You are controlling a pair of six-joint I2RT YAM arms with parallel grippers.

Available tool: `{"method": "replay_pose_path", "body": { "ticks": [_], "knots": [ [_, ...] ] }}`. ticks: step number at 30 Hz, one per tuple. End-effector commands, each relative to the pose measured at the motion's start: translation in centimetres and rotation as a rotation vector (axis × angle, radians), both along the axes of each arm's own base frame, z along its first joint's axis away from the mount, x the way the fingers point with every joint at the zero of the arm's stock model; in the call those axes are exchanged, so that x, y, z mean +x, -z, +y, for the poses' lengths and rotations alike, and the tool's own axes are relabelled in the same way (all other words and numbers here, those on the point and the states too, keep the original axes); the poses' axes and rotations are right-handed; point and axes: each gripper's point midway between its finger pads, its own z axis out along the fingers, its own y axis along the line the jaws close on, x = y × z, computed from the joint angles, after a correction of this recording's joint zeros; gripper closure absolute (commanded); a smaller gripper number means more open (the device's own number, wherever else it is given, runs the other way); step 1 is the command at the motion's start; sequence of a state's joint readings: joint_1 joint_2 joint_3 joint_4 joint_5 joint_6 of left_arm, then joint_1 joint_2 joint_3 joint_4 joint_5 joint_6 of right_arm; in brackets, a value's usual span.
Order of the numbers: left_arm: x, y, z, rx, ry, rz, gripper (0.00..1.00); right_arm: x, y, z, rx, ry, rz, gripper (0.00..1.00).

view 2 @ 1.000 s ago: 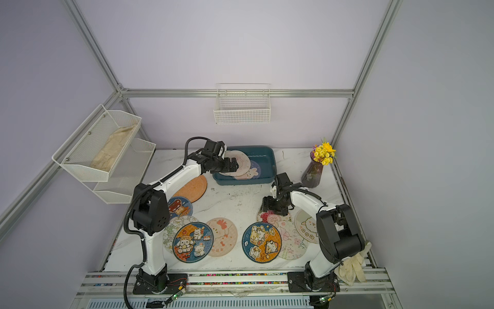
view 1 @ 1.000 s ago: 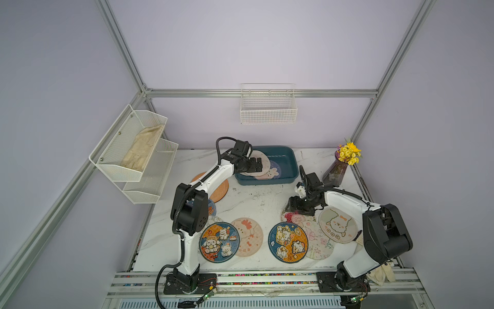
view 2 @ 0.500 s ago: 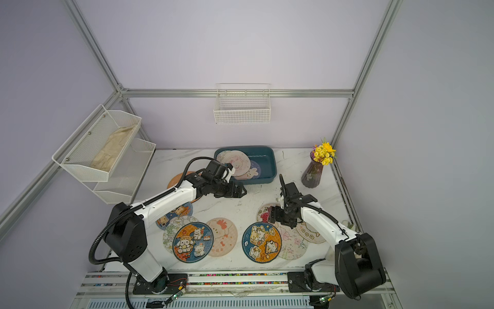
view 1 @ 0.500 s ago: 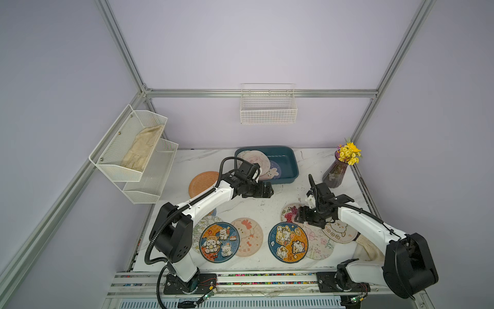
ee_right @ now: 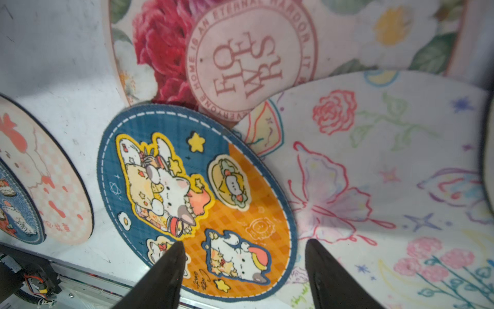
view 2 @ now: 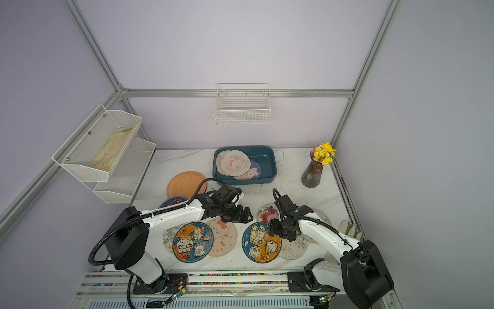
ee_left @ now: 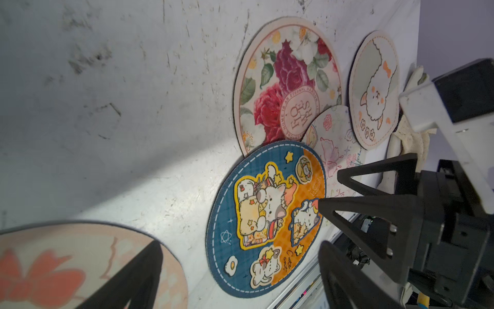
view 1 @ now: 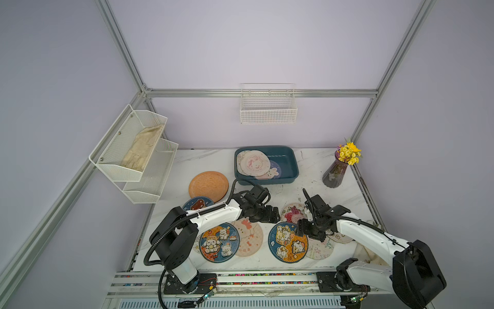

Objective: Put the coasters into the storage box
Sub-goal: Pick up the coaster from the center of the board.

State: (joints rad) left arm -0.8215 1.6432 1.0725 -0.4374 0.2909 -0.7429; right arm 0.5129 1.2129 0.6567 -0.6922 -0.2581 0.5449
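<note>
Right gripper (ee_right: 244,242) apart, empty, over navy-orange cat coaster (ee_right: 197,198) near table (view 1: 307,174) front edge; left gripper (view 1: 268,215) also apart, empty, over pink bow coaster (view 1: 247,236) rim.

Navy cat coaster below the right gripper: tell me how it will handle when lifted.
The cat coaster looks thin and woven, so it probably droops from an edge grip and weighs little. Its rim overlaps the butterfly coaster, so pushing may drag that.
</note>
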Motion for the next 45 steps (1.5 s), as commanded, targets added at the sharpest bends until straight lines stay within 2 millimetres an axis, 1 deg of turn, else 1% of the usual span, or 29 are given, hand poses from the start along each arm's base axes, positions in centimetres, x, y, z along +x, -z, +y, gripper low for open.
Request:
{"method": "replay_pose_path", "body": {
  "ticks": [1, 7, 11, 15, 18, 21, 27, 35, 40, 43, 45],
  "knots": [
    [-1.3, -0.3, -0.7, -0.057, -0.013, 0.007, 0.14, 0.2, 0.1, -0.3, -0.016, 0.064, -0.024, 0.28],
    [-3.2, 1.8, -0.6, -0.013, 0.009, 0.038, 0.24, -0.7, 0.9, -0.6, -0.018, 0.087, -0.024, 0.28],
    [-3.9, 2.9, -0.3, 0.017, 0.015, 0.054, 0.32, -0.9, 1.1, -0.8, -0.023, 0.099, -0.033, 0.29],
    [-4.1, 3.9, -0.2, 0.047, 0.023, 0.070, 0.36, -0.9, 1.3, -0.8, -0.023, 0.108, -0.040, 0.30],
    [-4.2, 4.4, -0.4, 0.065, 0.033, 0.071, 0.38, -0.8, 1.3, -0.7, -0.021, 0.112, -0.047, 0.30],
    [-4.0, 4.9, -0.2, 0.102, 0.029, 0.071, 0.41, -0.6, 1.3, -0.6, -0.016, 0.112, -0.054, 0.30],
    [-4.0, 5.9, -0.7, 0.119, 0.044, 0.093, 0.42, -0.4, 1.7, -0.2, -0.013, 0.108, -0.052, 0.31],
    [-4.4, 6.3, -1.1, 0.124, 0.065, 0.108, 0.46, -1.2, 2.7, -0.2, -0.017, 0.110, -0.026, 0.37],
    [-4.6, 6.5, -1.5, 0.121, 0.087, 0.120, 0.48, -1.9, 3.2, -1.0, -0.056, 0.119, -0.012, 0.40],
    [-4.7, 6.5, -1.7, 0.120, 0.094, 0.120, 0.49, -2.0, 3.0, -1.7, -0.080, 0.138, -0.027, 0.40],
    [-4.8, 6.5, -1.7, 0.120, 0.100, 0.122, 0.50, -2.0, 3.1, -1.7, -0.074, 0.140, -0.025, 0.40]
  ]
}}
